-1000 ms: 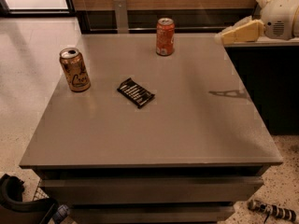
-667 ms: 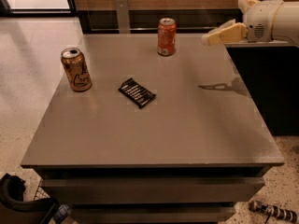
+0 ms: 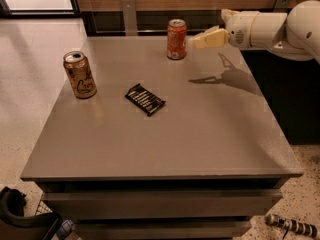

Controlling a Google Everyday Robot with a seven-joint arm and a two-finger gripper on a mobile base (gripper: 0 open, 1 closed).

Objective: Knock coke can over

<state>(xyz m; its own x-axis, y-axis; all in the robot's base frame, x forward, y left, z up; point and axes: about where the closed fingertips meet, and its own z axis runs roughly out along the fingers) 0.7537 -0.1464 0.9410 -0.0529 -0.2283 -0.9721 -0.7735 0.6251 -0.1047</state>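
Starting nearest, the grey surface (image 3: 165, 149) carries a black packet (image 3: 145, 99) lying flat near its middle, unmoved. Farther back on the left stands a gold can (image 3: 80, 75), upright as before. Near the far edge the coke can (image 3: 176, 39) stands upright, where it was a second ago. The pincer (image 3: 200, 39) has come in leftward from the right and now hovers just beside the coke can's right side, about level with its top, seemingly not touching. It holds nothing; it is wide open.
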